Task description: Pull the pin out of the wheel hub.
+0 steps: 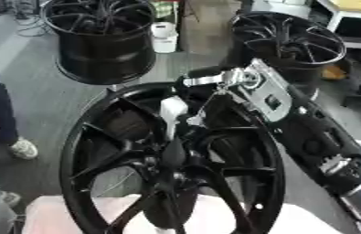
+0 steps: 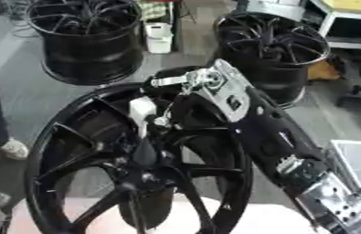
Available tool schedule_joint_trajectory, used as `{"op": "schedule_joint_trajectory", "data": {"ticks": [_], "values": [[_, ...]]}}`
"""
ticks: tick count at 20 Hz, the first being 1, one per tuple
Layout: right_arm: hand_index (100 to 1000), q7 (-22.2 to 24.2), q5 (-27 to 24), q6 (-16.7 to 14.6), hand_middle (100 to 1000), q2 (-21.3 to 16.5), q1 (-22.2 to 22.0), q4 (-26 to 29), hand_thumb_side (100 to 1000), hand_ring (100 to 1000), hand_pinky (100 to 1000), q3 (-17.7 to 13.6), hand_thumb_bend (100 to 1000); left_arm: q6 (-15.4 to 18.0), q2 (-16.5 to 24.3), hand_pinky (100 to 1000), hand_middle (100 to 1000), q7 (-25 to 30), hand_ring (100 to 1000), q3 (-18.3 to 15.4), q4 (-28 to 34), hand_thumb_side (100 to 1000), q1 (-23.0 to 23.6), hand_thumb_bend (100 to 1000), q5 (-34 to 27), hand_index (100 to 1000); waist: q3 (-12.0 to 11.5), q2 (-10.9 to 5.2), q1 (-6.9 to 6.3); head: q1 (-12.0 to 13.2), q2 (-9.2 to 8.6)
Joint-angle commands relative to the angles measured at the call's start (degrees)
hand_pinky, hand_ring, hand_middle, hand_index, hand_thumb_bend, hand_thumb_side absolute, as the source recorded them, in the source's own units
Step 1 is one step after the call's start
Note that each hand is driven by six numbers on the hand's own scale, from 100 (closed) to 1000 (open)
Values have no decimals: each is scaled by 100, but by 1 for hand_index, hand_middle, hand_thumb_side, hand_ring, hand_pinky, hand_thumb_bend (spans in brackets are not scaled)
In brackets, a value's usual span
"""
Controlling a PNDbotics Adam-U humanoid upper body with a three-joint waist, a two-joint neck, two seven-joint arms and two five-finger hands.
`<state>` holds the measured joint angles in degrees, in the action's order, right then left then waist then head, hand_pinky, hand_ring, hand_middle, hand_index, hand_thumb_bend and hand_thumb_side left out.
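The large black spoked wheel hub (image 1: 175, 169) looks like glossy painted metal; the small white pin (image 1: 172, 109) seems smooth plastic; the floor (image 1: 31, 68), upper left, matt grey.

A: Where's open room?
B: Between the spokes (image 1: 111, 162) of the wheel hub (image 1: 79, 137).
A: Obstacles?
B: The right hand (image 1: 195, 98) and arm (image 1: 311, 132) cross its upper right; 2 black wheels (image 1: 103, 41) stand behind.

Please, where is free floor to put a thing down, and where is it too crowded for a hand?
Bare grey floor lies left of the near wheel hub, below the far left wheel. It is crowded at the hub's upper rim, where the right hand reaches in around a white piece, and between the right arm and the far right wheel.
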<state>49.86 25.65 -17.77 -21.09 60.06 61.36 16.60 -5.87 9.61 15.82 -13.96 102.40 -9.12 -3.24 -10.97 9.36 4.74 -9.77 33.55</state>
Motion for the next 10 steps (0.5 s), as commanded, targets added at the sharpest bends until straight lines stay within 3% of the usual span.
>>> {"op": "schedule_joint_trajectory", "data": {"ticks": [1,3,10], "values": [[666,133,-87,-158,535,-152,140,151,100,792,774,-135,100,7,112,606,650,3,656,-8,90,543,-73,886,-1,708,-4,-58,-54,-20,-56],[605,12,-159,-115,477,-151,166,207,100,756,757,-178,100,7,112,607,650,2,656,-9,89,543,-70,887,-4,707,-3,-63,-56,-16,-44],[585,-211,-428,30,458,-337,457,422,100,733,748,-398,100,-2,129,607,651,9,656,-17,60,544,-24,888,6,708,43,-138,-54,62,17]]}}
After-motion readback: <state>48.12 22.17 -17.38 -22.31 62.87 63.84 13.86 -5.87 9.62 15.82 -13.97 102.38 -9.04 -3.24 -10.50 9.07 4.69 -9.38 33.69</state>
